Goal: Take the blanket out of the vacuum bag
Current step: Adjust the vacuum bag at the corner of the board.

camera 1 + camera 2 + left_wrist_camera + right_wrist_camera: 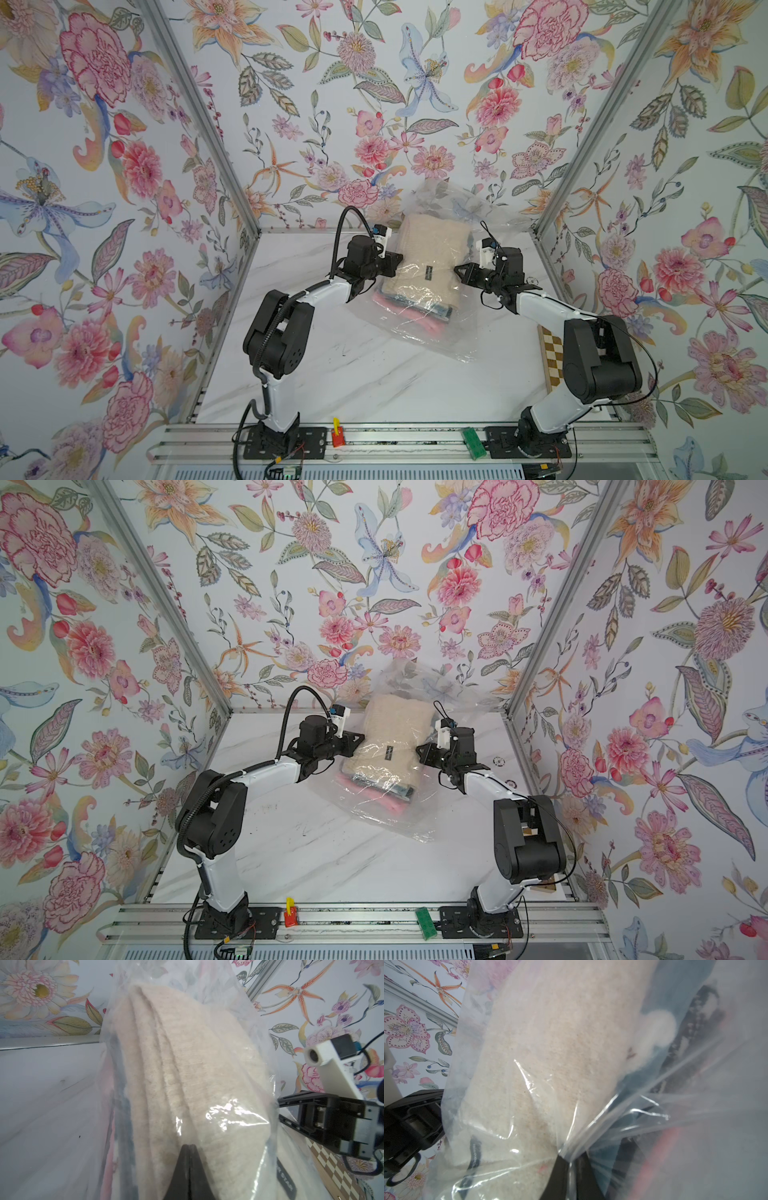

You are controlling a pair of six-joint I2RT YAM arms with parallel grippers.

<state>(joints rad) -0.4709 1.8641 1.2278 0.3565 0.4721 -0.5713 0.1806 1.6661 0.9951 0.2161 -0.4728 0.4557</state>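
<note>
The table [332,374] is carrying the bag [432,332] on its far half, between the two arms. The cream blanket [424,253] is lying inside the bag, on top of pink and teal cloth [415,318]. The right gripper [569,1159] is pinching bunched bag film at one side. The left gripper [189,1147] is sitting pressed together at the opposite side; whether it is catching film cannot be told.

I see a cream blanket [424,249], a pink blanket [415,322], the clear vacuum bag [440,347], a white grey-veined counter [332,374], floral walls [374,83].
</note>
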